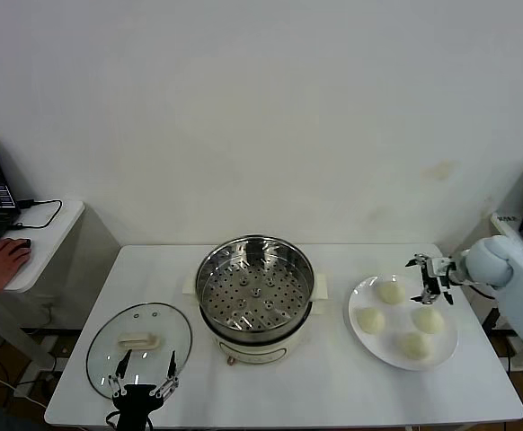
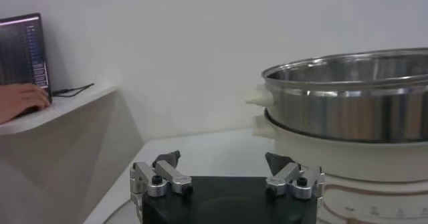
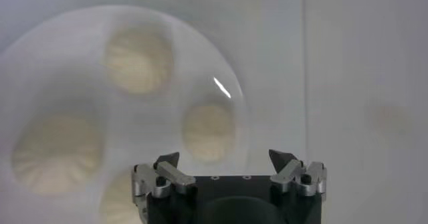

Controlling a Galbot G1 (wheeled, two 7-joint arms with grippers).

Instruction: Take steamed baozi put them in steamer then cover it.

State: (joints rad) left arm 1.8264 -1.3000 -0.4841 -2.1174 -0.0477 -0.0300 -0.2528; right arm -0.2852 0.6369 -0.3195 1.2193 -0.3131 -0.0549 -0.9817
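Four small, round, cream-white steamed dough buns (image 1: 370, 319) lay well spaced on a flat white plate (image 1: 362, 343) at the right of the white tabletop (image 1: 333, 386). None had yet gone into the round, shiny stainless-steel steamer pot (image 1: 255, 289), which stood open at the middle on its cream-white base with the perforated tray bare. The round clear-glass cover with a metal rim (image 1: 139, 348) and a flat cream-white handle lay on the tabletop to the left of the pot.

The right claw (image 1: 433, 280) hung above the far right part of the plate, its fingers spread wide and holding nothing. In the right wrist view the buns (image 3: 208, 132) sat below it, none between the fingers. The left claw (image 1: 143, 377) waited high above the near edge of the tabletop, over the near rim of the cover, also wide and empty.

The buns looked light, soft and easily dented, with a smooth skin that might stick a little or slip. Each would probably be best taken across its widest middle with a gentle squeeze, from straight above, with enough room to avoid nudging its neighbours. The cover would likely be heavier, rigid and breakable; its central handle looked like the only sensible place to take hold, since the glass dome offered nothing to pinch.

At the far left a person's hand (image 1: 1, 262) rested on a side table (image 1: 50, 242) beside a laptop.
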